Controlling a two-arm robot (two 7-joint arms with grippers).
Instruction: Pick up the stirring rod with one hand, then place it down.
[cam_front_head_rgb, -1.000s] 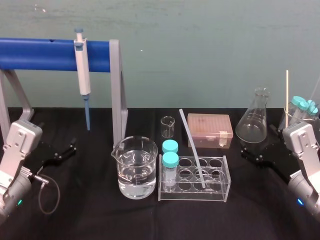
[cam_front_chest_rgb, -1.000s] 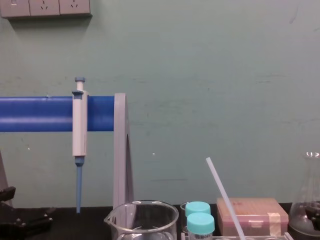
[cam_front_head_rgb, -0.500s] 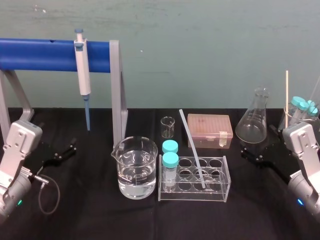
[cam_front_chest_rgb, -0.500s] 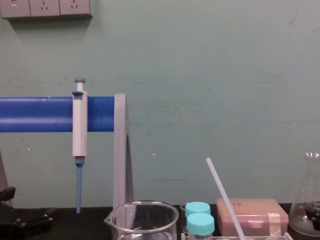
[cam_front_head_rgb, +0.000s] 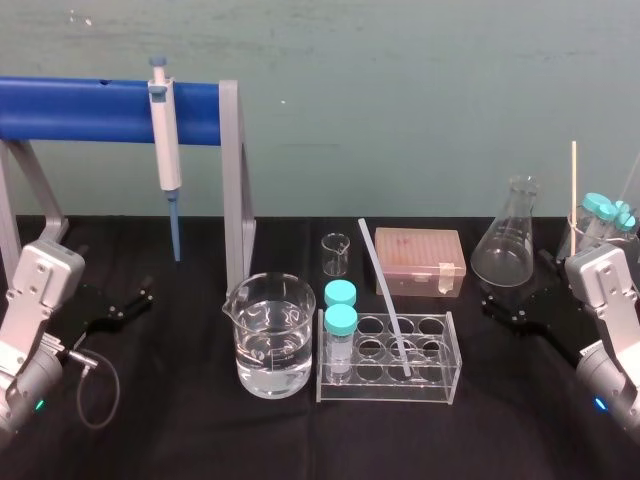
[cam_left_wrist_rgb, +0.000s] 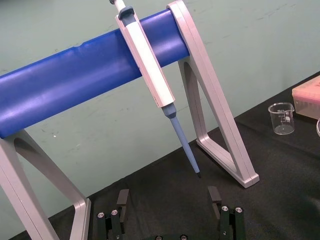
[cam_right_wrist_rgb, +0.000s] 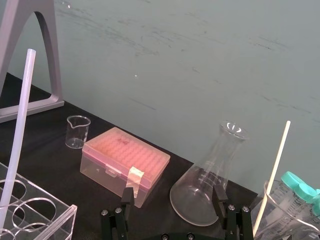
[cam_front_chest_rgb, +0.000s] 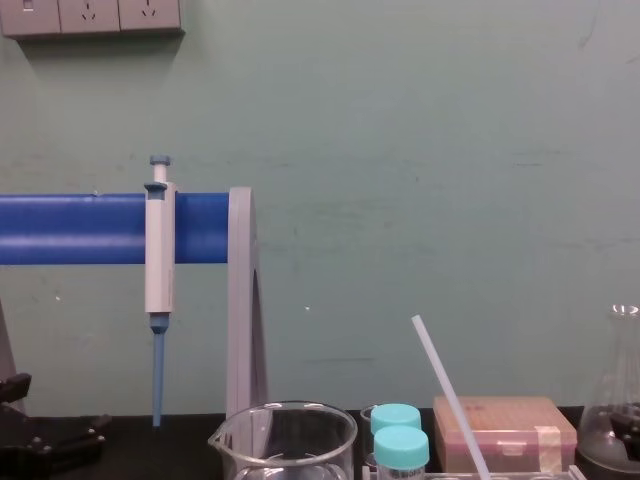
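While both arms sit low at the table's outer sides, the left gripper (cam_front_head_rgb: 125, 305) and right gripper (cam_front_head_rgb: 505, 312) have their fingers spread apart, holding nothing. The stirring rod (cam_front_head_rgb: 385, 295) stands tilted in a well of the clear rack (cam_front_head_rgb: 440, 385), its top leaning back and left toward the small beaker (cam_front_head_rgb: 336, 254). Bare black cloth lies between the rack and the right gripper. In the chest view the rod's upper end rises free above the teal caps (cam_front_chest_rgb: 402, 447). The right wrist view has the flask (cam_right_wrist_rgb: 210, 175) just ahead of the parted jaws.
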